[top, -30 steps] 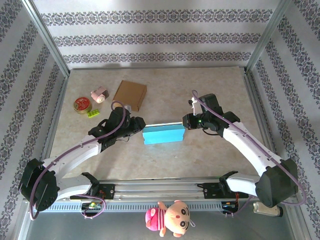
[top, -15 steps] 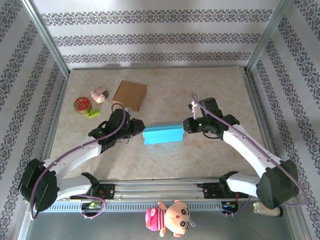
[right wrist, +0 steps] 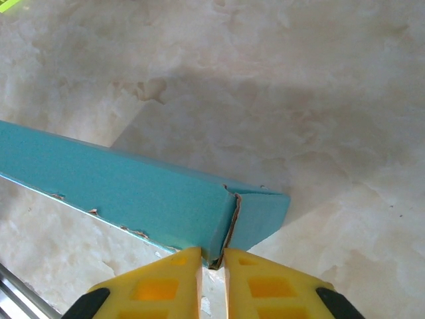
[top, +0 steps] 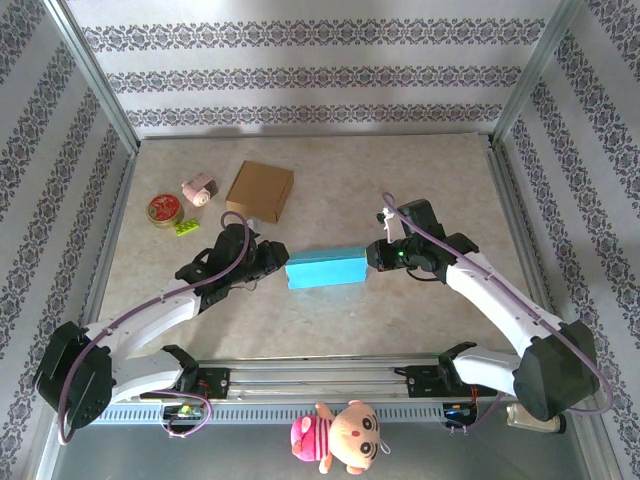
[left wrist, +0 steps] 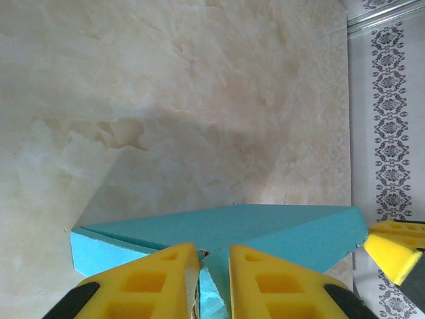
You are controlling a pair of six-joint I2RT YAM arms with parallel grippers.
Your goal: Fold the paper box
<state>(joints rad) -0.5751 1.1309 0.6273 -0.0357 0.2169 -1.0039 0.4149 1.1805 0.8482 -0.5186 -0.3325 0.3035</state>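
The left gripper (left wrist: 214,258) has its yellow fingers pinched together on a flap at the left end of the teal paper box (top: 325,268). The right gripper (right wrist: 212,260) is clamped on the corner edge of the box's right end. In the top view the box lies at mid-frame on the marble table (top: 420,170), between the two arms. At upper left, well apart from it, sit a brown cardboard box (top: 261,190), a pink toy (top: 198,187), a red tin (top: 163,209) and a green block (top: 184,227).
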